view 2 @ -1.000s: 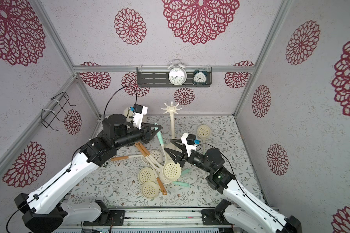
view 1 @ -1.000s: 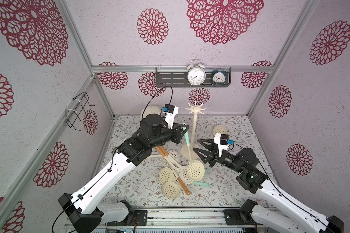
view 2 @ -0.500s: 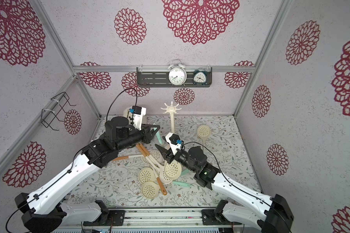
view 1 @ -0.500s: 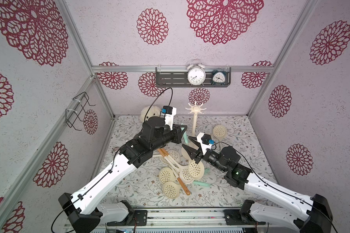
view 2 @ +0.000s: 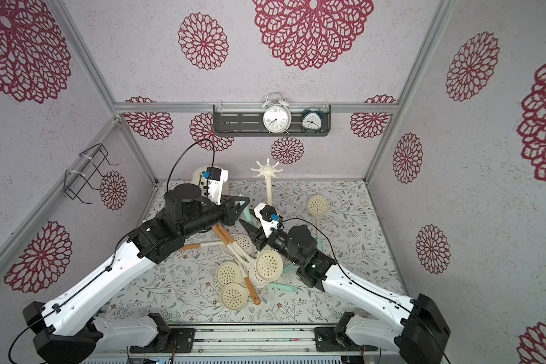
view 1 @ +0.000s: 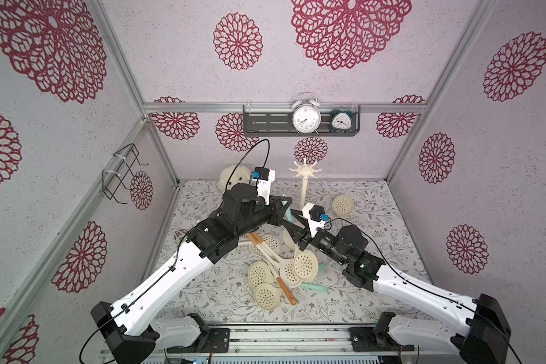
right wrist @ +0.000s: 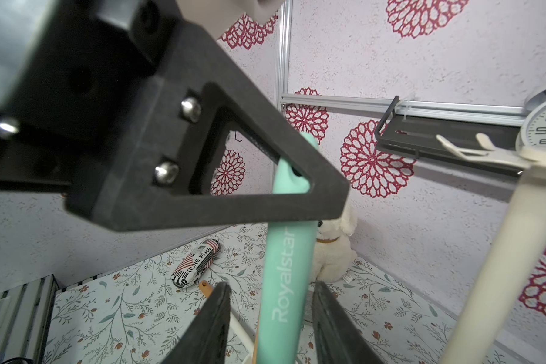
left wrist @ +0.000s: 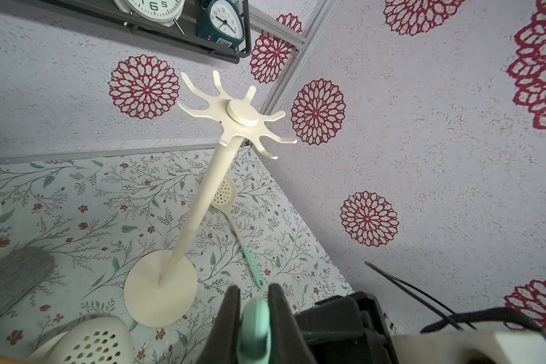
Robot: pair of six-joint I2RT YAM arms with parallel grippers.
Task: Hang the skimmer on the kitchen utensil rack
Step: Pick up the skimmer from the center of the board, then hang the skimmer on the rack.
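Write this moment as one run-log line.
left hand: shut on mint-green plastic skimmer handle | right hand: open, straddling it | tall cream utensil rack: nothing hung

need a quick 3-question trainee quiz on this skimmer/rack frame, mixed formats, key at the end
1. True or false: a skimmer already hangs on the rack.
2. What is the left claw shut on? A) the mint-handled skimmer B) the rack's pole C) nothing
3. How many clocks stand on the wall shelf?
Key: 1 false; 2 A; 3 two.
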